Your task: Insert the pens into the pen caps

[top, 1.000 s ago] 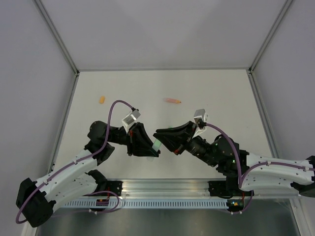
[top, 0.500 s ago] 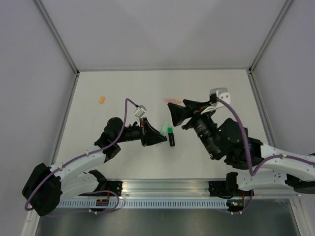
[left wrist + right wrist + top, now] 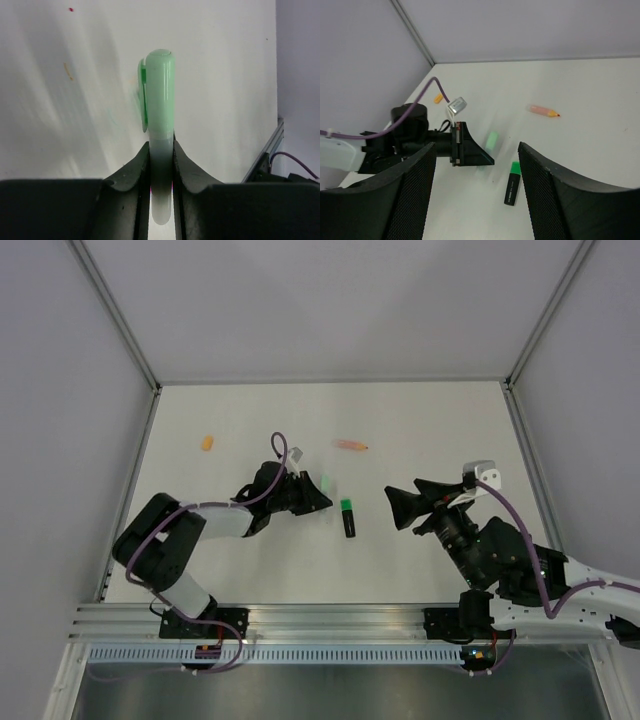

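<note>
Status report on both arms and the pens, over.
Left gripper: jaws shut on mint green pen. Right gripper: jaws open, empty. Black-green pen, orange pen lie loose. Nothing blocking.

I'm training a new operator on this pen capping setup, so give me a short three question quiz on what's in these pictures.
1. True or false: the right gripper holds a pen.
2. What is the left gripper shut on? A) a pencil B) the mint green pen C) nothing
3. Fill in: in the top view, the orange cap lies to the ___ of the salmon orange pen.
Key: 1 false; 2 B; 3 left.
</note>
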